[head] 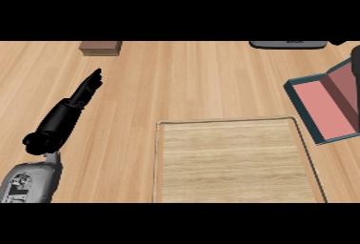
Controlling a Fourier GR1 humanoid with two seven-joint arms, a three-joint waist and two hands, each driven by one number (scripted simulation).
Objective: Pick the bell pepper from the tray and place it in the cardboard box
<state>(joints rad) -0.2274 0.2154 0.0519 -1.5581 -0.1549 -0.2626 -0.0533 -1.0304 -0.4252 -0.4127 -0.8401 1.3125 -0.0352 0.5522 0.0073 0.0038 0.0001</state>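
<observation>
The wooden tray (pixel 160 162) with a thin pale rim lies low in the middle, and nothing rests on its surface. No bell pepper shows anywhere. The box (pixel 320 107), teal outside and pink-red inside, stands open at the right edge. A narrow dark shape (pixel 356 64) at the far right edge, above the box's upper corner, may be part of my right hand; too little of it shows to tell more. My left hand (pixel 67 114) lies at the left, away from the tray, fingers straight and pointing up the counter, holding nothing.
A small brown block (pixel 100 47) sits at the counter's far edge, upper left. A flat grey object (pixel 288 44) lies at the far edge, upper right. Bare wooden counter stretches between my left hand and the box.
</observation>
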